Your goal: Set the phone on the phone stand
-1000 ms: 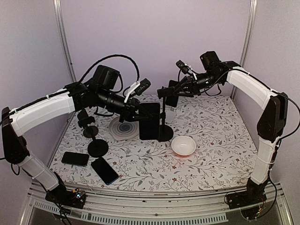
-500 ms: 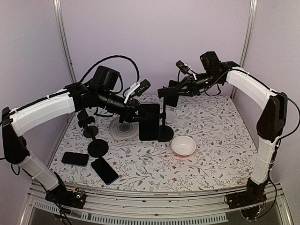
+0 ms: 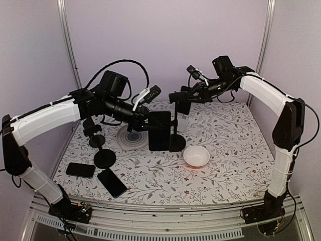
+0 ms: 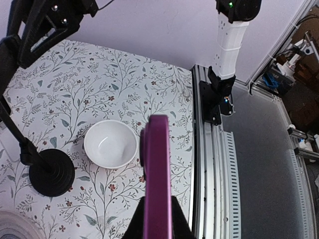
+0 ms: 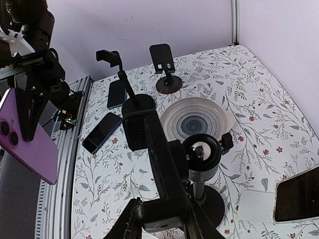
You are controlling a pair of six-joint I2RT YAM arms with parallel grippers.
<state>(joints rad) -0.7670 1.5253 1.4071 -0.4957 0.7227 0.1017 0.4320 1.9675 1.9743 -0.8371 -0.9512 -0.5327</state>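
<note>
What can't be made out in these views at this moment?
Left wrist: the bottom edge cuts off the left tool; the purple phone shows edge-on, screen unseen.
Top external: the phone is close beside the phone stand pole, so contact cannot be told.
Right wrist: the right edge cuts off a dark flat device; type unclear.

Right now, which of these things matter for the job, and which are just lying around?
In use: purple phone in left pincer; phone stand at right pincer.
Lying about: white bowl, plate, black phone, dark blue phone, clamp stand, small stand.
</note>
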